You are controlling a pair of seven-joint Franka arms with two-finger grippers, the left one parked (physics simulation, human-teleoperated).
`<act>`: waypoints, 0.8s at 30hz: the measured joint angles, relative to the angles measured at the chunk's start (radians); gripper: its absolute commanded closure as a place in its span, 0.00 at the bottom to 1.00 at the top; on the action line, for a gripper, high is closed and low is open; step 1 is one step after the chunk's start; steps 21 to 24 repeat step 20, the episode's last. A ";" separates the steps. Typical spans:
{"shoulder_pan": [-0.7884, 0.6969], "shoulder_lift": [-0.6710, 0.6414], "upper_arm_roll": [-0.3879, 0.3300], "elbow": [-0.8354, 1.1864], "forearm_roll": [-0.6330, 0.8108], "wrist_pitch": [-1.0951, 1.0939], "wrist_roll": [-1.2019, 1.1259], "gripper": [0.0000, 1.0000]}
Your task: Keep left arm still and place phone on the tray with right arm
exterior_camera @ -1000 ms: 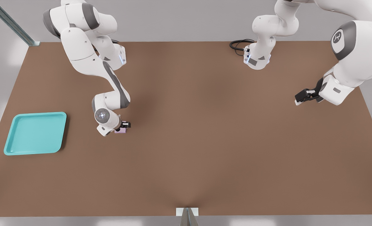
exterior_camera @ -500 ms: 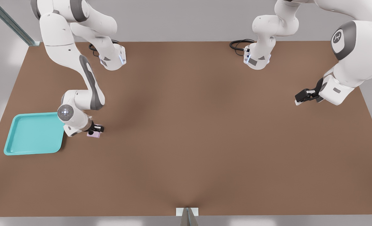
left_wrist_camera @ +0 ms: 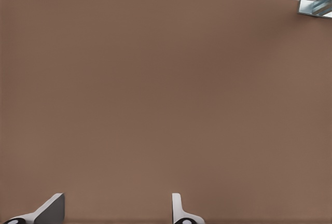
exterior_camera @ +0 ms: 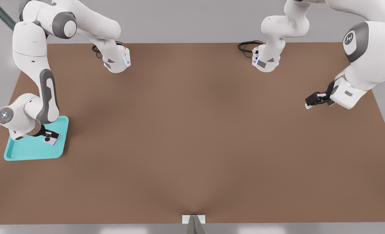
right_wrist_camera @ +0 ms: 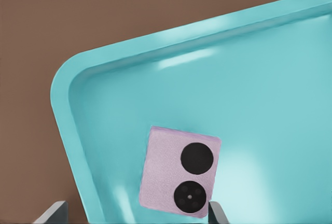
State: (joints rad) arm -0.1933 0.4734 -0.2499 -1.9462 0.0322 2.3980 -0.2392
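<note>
Two black round circles show on the face of the small pale pink squarish phone (right_wrist_camera: pixel 179 176), which sits over the floor of the shallow turquoise plastic tray (right_wrist_camera: pixel 270 79), near one rounded corner. The right arm's gripper (exterior_camera: pixel 50 136) is above that tray corner on the brown table (exterior_camera: pixel 192 136), its fingers (right_wrist_camera: pixel 216 214) spread wider than the phone. I cannot tell if the phone is held or lying flat.

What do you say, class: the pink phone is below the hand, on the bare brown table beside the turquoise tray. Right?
Not quite. The phone is below the hand, but inside the tray, near one corner, not on the bare table. The right wrist view shows turquoise all round it.
</note>
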 measured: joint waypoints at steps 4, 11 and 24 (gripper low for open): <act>0.114 -0.152 0.092 0.218 0.025 -0.142 -0.048 0.00; 0.372 -0.322 0.281 0.434 -0.063 -0.502 0.060 0.00; 0.483 -0.303 0.078 0.485 -0.051 -0.731 0.151 0.00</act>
